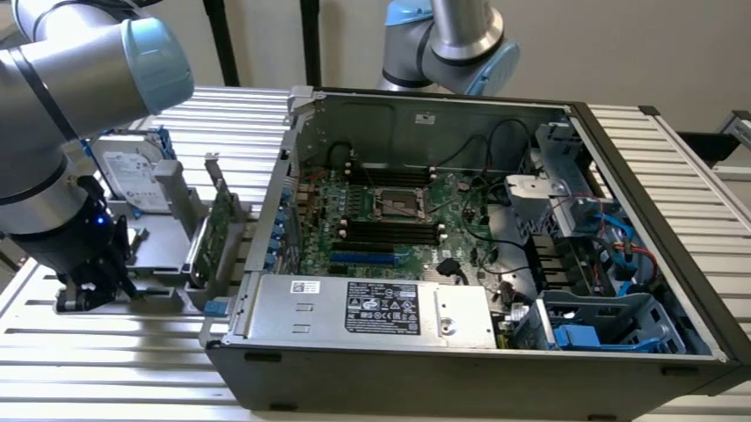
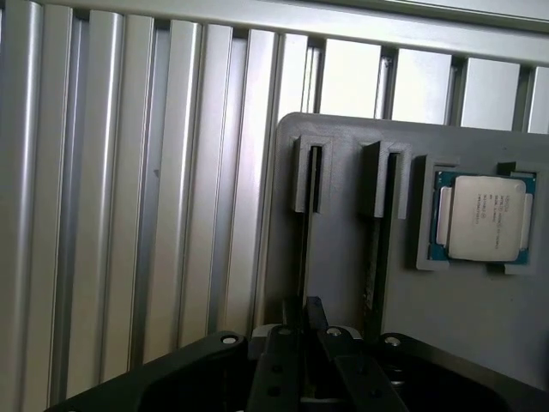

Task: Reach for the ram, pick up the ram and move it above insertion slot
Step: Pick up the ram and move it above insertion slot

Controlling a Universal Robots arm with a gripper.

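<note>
Exterior view: slatted aluminium table (image 1: 118, 352), beige wall (image 1: 657, 53); end effector (image 2: 303, 309), unclear whether it holds anything.

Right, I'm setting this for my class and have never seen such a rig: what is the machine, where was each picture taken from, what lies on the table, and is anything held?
The machine is a jointed robot arm ending in a gripper, its clamp-like hand. One picture comes from a camera standing off the arm, looking over the whole scene; the other from a camera on the arm's wrist, looking past the gripper. On the slatted metal table sits an open computer case with its motherboard exposed. On the exterior view's left, a grey holder carries spare parts: a hard drive, a green expansion card and a processor chip. The gripper is down at the holder, over one of its narrow slots. Whether it holds anything I cannot tell.
</note>
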